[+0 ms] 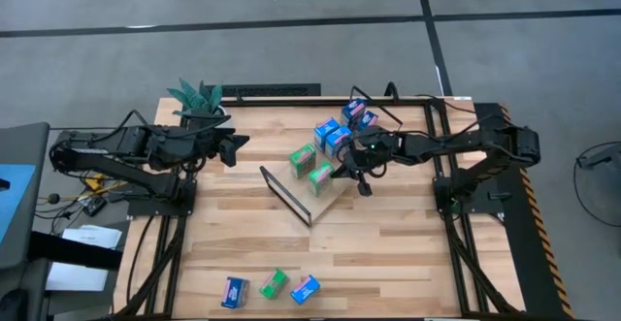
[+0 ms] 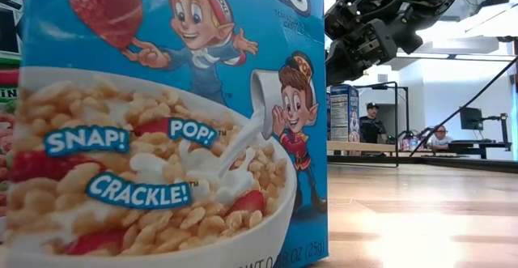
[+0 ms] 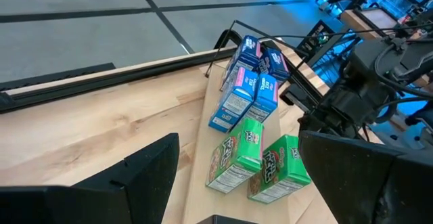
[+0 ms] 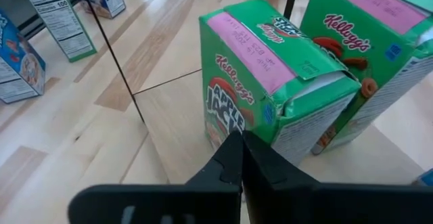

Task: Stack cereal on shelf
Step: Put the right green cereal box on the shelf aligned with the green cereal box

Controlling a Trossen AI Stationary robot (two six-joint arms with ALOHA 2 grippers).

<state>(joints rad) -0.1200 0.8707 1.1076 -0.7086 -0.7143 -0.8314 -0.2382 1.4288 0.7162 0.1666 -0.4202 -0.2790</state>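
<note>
The shelf (image 1: 291, 201), a light-wood board with black wire ends, lies slantwise at the table's middle. On it stand several blue cereal boxes (image 1: 335, 135) and two green ones (image 1: 320, 177) (image 3: 235, 153), each on its bottom face. My right gripper (image 1: 343, 171) (image 4: 237, 139) is shut, its tips up near the top of the nearer green box (image 4: 270, 82). My left gripper (image 1: 236, 148) hangs open, high above the table's left side, apart from the shelf. Three more boxes (image 1: 274, 283) stand by the near edge; one blue box (image 2: 170, 122) fills the low view. My right gripper's shut fingertips stand right beside the upper part of the nearer green box, coming level and slightly downward from the table's right. Whether they touch it, I cannot tell. The box stands upright on the board.
A green plant (image 1: 199, 98) sits at the far left corner. Black frame rails (image 1: 441, 137) run along the table's sides. People (image 2: 372, 122) sit in the room beyond the table. Bare tabletop (image 1: 388, 253) lies between the shelf and the near boxes.
</note>
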